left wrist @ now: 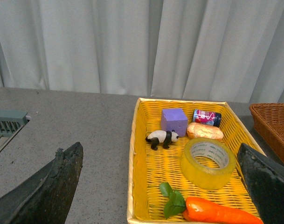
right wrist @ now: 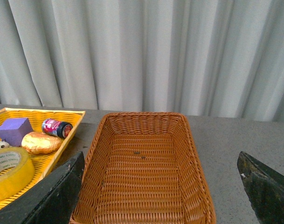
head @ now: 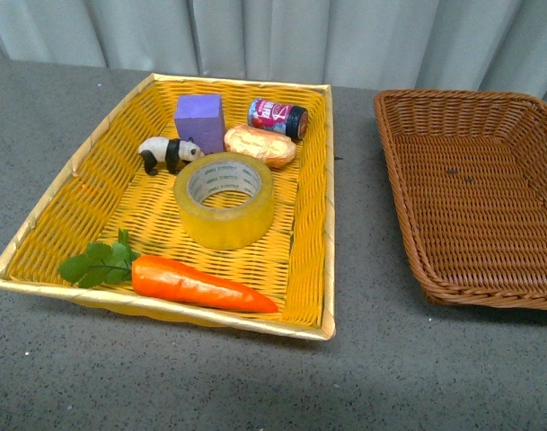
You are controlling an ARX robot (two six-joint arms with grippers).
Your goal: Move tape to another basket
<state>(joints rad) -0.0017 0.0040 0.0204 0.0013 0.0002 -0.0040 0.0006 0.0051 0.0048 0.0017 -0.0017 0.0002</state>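
K: Grey tabletop [head: 372, 377], pale curtain [head: 255, 36] behind. Where are we finding the tape [head: 224, 221]?
M: We are logging it lying flat in the yellow basket [head: 311, 206], between carrot [head: 201, 285] and bread roll [head: 260, 145]; the brown basket [head: 471, 189] is sitting apart, rightward.
K: Grippers?
M: We are reading left gripper [left wrist: 159, 149] and right gripper [right wrist: 160, 156] both spread wide.

Desk [head: 165, 377]: grey, speckled, matte, flat. Two baskets sit directly on it, side by side, not touching, with strip of bare desk between. Yellow basket [head: 84, 193] on left, short side toward robot. Brown basket [head: 489, 197] on right, woven wicker with sloping sides, right part cut off in front view. Grey-green slatted object [left wrist: 9, 120] at far left, left wrist view only; on desk or beside it, cannot tell.
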